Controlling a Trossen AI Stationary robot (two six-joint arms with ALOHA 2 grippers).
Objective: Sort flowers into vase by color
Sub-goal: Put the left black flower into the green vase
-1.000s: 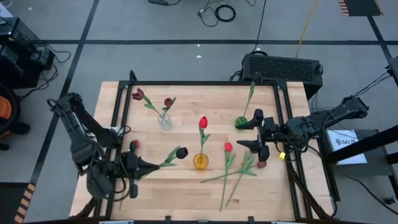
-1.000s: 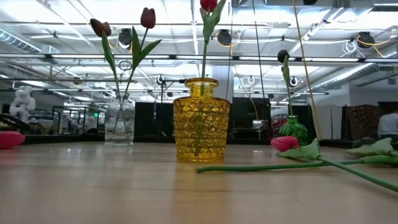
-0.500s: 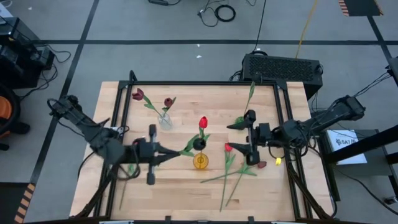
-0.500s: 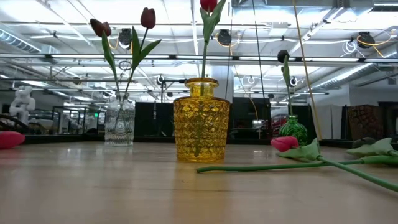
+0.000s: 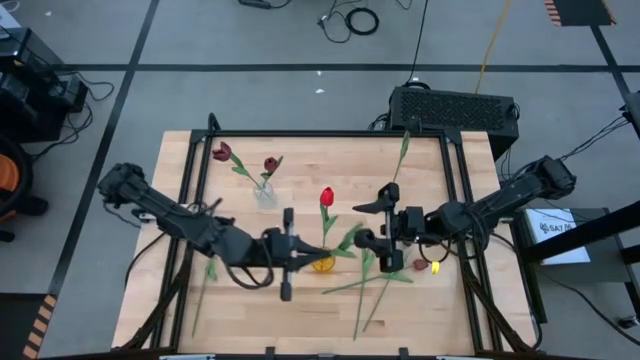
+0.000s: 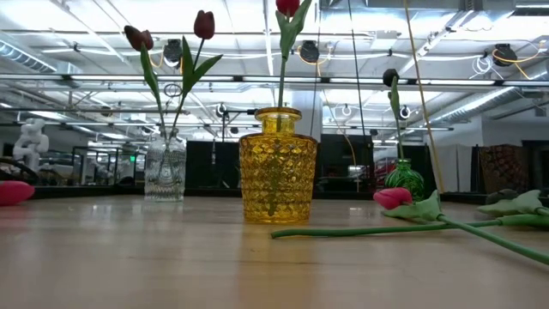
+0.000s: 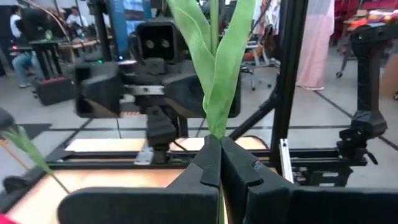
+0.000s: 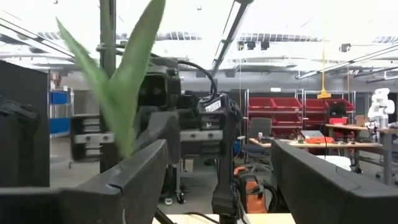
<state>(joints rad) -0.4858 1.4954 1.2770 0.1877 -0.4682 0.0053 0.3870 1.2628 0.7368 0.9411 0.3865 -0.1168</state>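
Note:
My left gripper (image 5: 308, 252) reaches over the yellow vase (image 5: 322, 261) and is shut on a tulip whose green leaves (image 5: 346, 239) point toward the table's right. Its head cannot be made out. My right gripper (image 5: 365, 223) faces it, open, with the leaves (image 8: 123, 93) near one finger; no touch shows. The yellow vase (image 6: 277, 165) holds a red tulip (image 5: 326, 197). The clear vase (image 5: 265, 193) holds two maroon tulips. The green vase (image 5: 388, 195) holds one dark tulip (image 6: 390, 78). Several tulips (image 5: 372, 280) lie flat on the table. My left gripper pinches the tulip's thin green stem just below the leaves (image 7: 215, 127) between its two shut fingers. The fingers come level from the table's left, along the stem. The tulip is lifted clear and sticks out beyond the fingertips toward my right gripper.
A loose tulip (image 5: 203, 290) lies near the table's left edge, its red head (image 6: 13, 191) on the wood. A red head (image 6: 392, 197) and long stems lie right of the yellow vase. A black frame rail (image 5: 300, 133) runs along the far edge.
My left gripper has swung from the table's near left corner toward the right, carrying the tulip lifted clear, and now stands over the yellow vase. My right gripper has moved left from beside the green vase toward the tulip's leaves, staying open.

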